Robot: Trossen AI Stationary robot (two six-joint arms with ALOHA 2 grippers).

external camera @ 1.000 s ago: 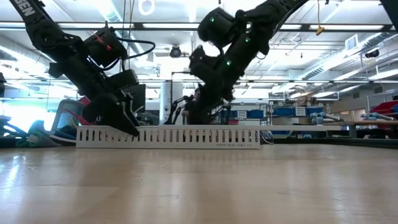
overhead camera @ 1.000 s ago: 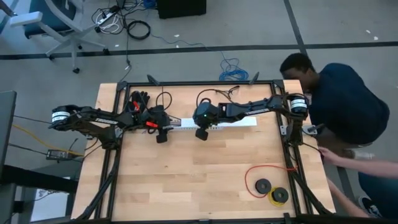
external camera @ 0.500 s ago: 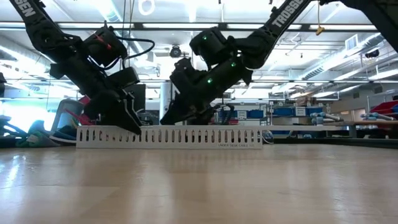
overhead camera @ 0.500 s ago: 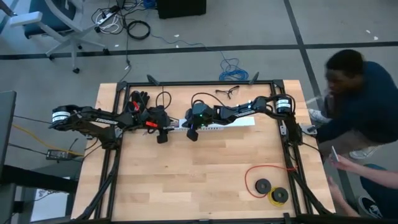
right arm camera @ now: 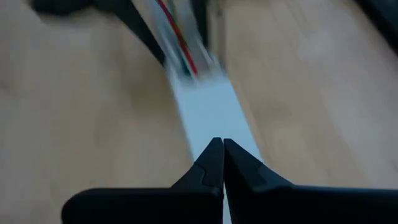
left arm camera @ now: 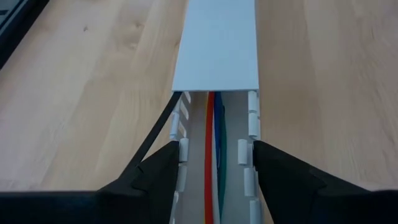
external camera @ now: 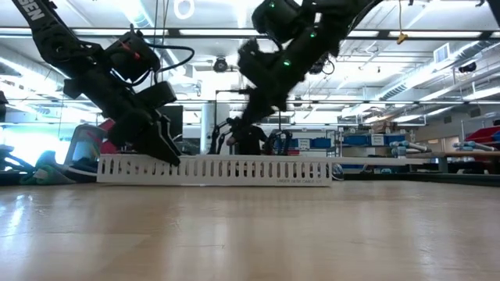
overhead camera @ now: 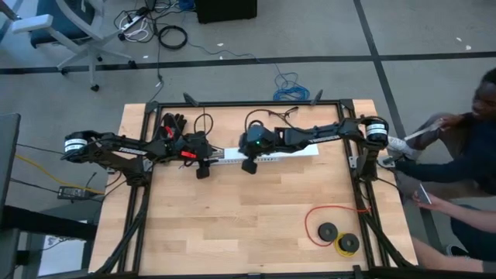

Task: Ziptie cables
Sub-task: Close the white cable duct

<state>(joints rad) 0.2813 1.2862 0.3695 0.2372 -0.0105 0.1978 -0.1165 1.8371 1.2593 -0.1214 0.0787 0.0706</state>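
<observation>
Left gripper sits at the left end of the white slotted channel, its two fingers straddling the channel's outer walls and touching them, jaws part open around it. The cables lie inside the channel, orange, green and blue strands running lengthwise and passing under the flat white cover; a black lead exits by the left wall. Right gripper hovers above the cover near mid-channel, fingers pressed together, holding nothing. Red wire loop with black spools lies well apart, at the table's near right corner. A person crouches beyond the right edge.
</observation>
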